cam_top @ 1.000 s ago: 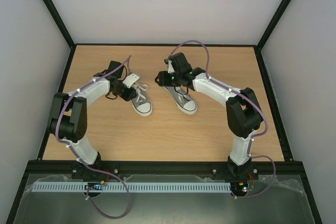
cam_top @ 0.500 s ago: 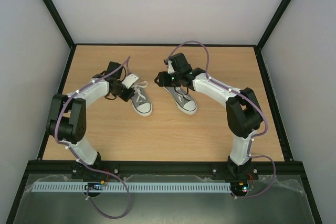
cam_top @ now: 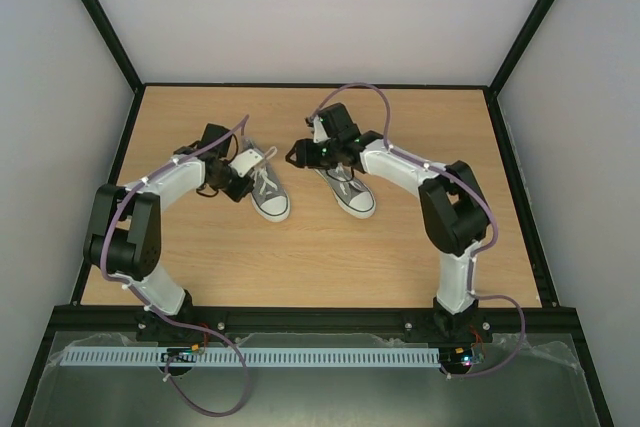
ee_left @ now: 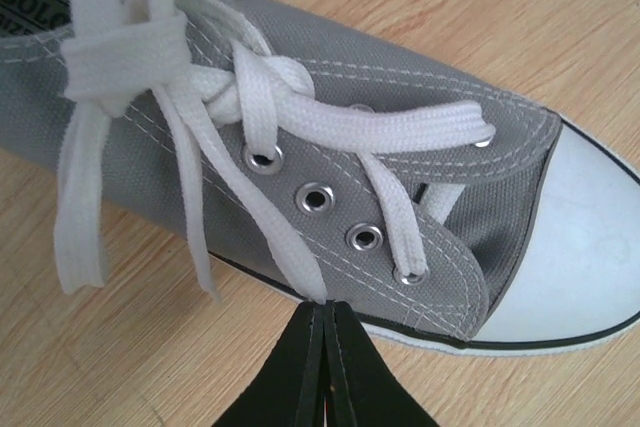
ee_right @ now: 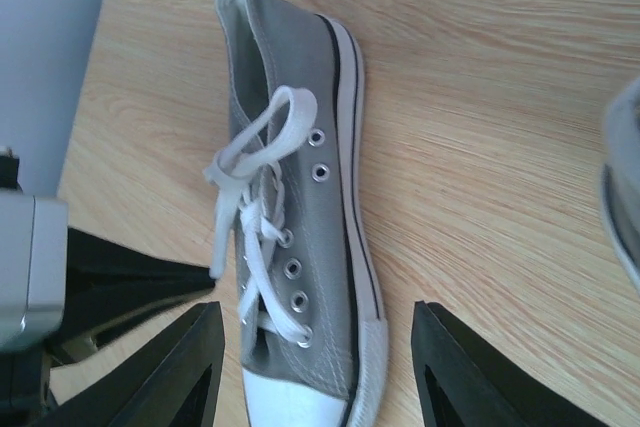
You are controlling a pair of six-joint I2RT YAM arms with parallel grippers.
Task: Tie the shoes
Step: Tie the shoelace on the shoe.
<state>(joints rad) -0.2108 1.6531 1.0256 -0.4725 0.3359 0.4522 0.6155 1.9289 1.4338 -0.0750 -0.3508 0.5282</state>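
Your left claw point(ee_left: 322, 312) is pinched closed on a white lace point(ee_left: 250, 209) of the grey shoe point(ee_left: 470, 137) lying just ahead of its tips on the worktop point(ee_left: 560, 27), while your right claw point(ee_right: 315, 325) hangs with jaws apart above the same shoe.

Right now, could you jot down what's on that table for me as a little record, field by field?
left shoe: grey, white toe cap, laces loosely knotted with ends trailing over its side
right shoe: same kind, lying beside the left shoe but apart from it
table: wood, bears both, toes toward the arms
left tool: shut on a lace end of the left shoe
right tool: open above the left shoe, holding nothing
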